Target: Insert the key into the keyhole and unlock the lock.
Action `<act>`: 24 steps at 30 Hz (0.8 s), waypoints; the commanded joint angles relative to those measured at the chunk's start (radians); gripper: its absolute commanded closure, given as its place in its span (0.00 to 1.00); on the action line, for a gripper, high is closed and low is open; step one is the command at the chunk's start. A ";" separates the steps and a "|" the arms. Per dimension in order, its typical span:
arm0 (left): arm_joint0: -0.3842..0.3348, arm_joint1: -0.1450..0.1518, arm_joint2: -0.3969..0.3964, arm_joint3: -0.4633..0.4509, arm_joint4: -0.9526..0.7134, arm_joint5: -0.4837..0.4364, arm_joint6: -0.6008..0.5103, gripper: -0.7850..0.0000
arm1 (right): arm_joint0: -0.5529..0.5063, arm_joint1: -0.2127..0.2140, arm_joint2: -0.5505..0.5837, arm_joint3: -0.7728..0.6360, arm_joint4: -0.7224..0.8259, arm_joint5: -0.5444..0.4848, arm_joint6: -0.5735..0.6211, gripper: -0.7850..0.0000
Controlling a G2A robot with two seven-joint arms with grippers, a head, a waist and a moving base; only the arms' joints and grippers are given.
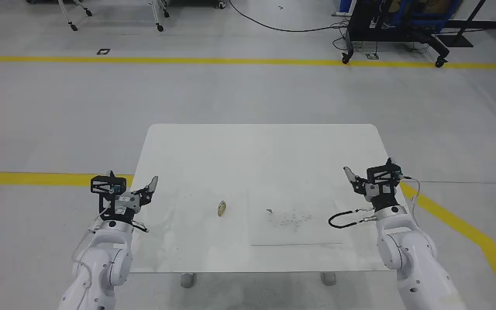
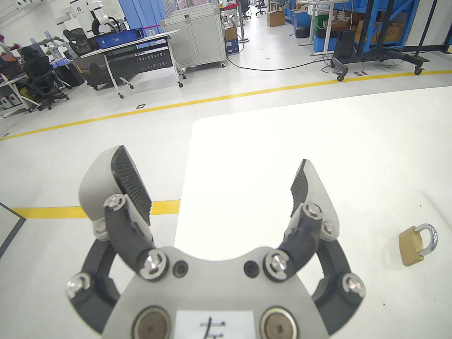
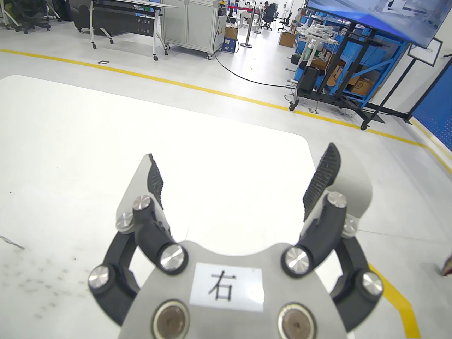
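Noting left gripper point(image 2: 212, 164) at the left edge of the desk point(image 1: 263, 147), spread wide, nothing held. Moving rightward: brass padlock point(image 1: 222, 207) flat on the desk about midway between the front and back edges, long axis roughly front-to-back, nearer the left arm. Just right of it, not touching: small key point(image 1: 270, 210), axis too small to tell, nearer the right arm. Ending at the right edge with right gripper point(image 3: 240, 156), likewise wide and empty. Judged: key pickup first, from the right.
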 commanded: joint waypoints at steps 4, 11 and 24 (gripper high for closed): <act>0.000 0.000 0.000 0.000 0.000 0.000 0.000 0.00 | 0.000 0.000 0.000 0.000 0.000 0.000 0.000 0.00; 0.000 0.000 0.000 0.000 0.000 0.000 0.000 0.00 | 0.013 -0.003 -0.068 0.005 0.034 -0.115 0.022 0.00; 0.000 0.000 0.000 0.000 0.000 0.000 0.000 0.00 | 0.093 -0.012 -0.184 0.071 0.056 -0.221 0.091 0.00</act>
